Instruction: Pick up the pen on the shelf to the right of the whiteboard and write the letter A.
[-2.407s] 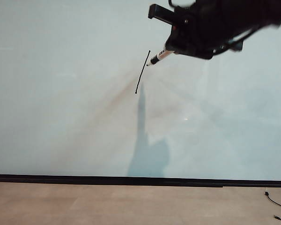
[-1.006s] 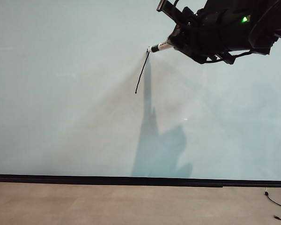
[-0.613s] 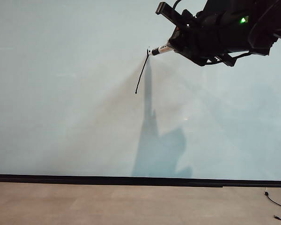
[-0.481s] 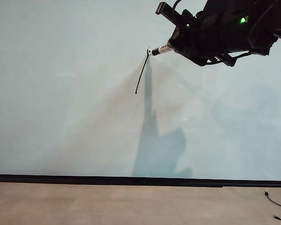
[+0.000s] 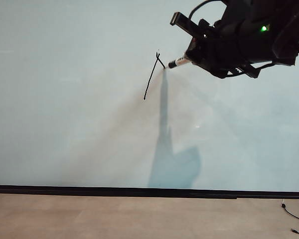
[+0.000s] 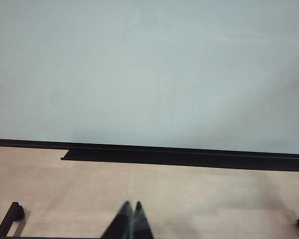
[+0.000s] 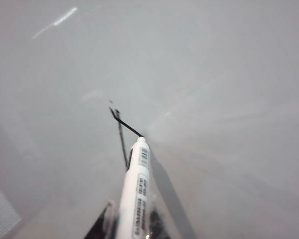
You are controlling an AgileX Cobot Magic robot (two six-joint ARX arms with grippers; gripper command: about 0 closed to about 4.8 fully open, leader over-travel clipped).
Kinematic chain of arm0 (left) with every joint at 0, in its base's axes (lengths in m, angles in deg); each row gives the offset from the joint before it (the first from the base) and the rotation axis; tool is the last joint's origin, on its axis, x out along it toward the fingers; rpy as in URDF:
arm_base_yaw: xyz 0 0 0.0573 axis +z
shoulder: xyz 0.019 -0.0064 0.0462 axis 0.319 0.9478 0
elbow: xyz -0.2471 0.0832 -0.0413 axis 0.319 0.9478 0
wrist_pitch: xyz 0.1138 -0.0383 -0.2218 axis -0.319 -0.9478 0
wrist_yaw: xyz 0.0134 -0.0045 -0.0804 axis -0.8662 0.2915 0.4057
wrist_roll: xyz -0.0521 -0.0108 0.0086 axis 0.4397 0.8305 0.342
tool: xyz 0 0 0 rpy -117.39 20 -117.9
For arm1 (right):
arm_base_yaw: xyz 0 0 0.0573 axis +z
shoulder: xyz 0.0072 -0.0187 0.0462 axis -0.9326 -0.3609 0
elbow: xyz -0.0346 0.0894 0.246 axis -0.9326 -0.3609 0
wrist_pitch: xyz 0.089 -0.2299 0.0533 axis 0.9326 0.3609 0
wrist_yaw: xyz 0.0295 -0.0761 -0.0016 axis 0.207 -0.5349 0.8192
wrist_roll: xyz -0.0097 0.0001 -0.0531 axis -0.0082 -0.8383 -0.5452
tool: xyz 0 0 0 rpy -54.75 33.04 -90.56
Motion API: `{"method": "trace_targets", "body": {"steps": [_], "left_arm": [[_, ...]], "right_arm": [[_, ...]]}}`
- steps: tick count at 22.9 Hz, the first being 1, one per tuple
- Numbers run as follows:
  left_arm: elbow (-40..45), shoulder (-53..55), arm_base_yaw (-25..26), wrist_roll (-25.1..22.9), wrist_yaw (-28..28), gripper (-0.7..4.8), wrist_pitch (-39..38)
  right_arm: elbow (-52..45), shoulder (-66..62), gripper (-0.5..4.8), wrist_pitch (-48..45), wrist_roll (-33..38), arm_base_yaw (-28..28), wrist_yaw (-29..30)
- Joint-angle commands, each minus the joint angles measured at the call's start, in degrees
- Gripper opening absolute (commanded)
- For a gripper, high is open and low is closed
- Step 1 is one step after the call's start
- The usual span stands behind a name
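Observation:
The whiteboard (image 5: 79, 124) fills the exterior view. My right gripper (image 5: 191, 56), high on the right, is shut on the pen (image 5: 178, 61), a white barrel with black bands. Its tip touches the board at the lower end of a short black stroke. That stroke joins the top of a longer slanted stroke (image 5: 150, 79); these two lines are all that shows of the letter A. The right wrist view shows the pen (image 7: 138, 184) between the fingers, its tip on the strokes (image 7: 121, 130). My left gripper (image 6: 132, 206) is shut and empty, low over the floor facing the whiteboard (image 6: 149, 74).
A black edge (image 5: 139, 191) runs along the board's bottom, with tan floor (image 5: 114, 219) below. Cables (image 5: 294, 215) lie at the lower right. In the left wrist view a black shelf (image 6: 189, 157) runs under the board, and a black stand foot (image 6: 12, 215) sits on the floor.
The pen tip has slid down and to the right from the top of the long stroke, leaving a short second stroke. My right gripper moved with it; the left has not moved.

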Motion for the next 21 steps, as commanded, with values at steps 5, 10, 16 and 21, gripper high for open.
{"method": "trace_targets", "body": {"steps": [5, 10, 16, 21], "left_arm": [[-0.1, 0.0, 0.0, -0.2, 0.0, -0.05, 0.5], [-0.1, 0.0, 0.0, -0.2, 0.0, -0.04, 0.5], [-0.1, 0.0, 0.0, -0.2, 0.0, -0.05, 0.5], [-0.1, 0.0, 0.0, -0.2, 0.0, -0.05, 0.5]], "right_arm": [[-0.9, 0.1, -0.06, -0.4, 0.1, -0.3, -3.0], [-1.5, 0.1, -0.06, 0.5, 0.0, -0.3, -4.2], [-2.0, 0.1, -0.06, 1.9, -0.9, -0.7, -4.6], [-2.0, 0.1, -0.06, 2.6, -1.4, -1.1, -5.7]]}}
